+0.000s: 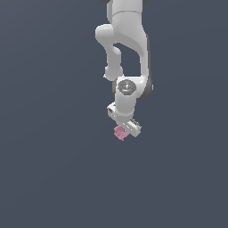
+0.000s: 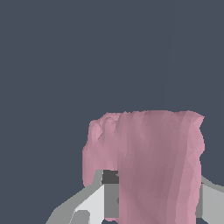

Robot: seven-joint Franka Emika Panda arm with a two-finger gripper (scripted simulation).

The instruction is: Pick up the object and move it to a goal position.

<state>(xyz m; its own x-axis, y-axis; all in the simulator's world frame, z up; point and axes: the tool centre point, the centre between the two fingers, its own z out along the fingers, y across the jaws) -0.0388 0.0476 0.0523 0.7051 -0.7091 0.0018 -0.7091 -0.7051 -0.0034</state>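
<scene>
The object is a small pink blocky lump point(image 1: 119, 132) sitting right under the white arm's hand in the exterior view. In the wrist view the pink lump point(image 2: 153, 162) fills the space between the two grey fingers point(image 2: 94, 199), one on each side of it, touching it. My gripper point(image 1: 122, 132) is shut on the lump. The fingers themselves are mostly hidden by the hand in the exterior view. No goal marker shows in either view.
The white arm point(image 1: 127, 49) comes down from the top of the exterior view. Around it is only a plain dark grey-blue ground point(image 1: 53, 169) with no other objects or edges in sight.
</scene>
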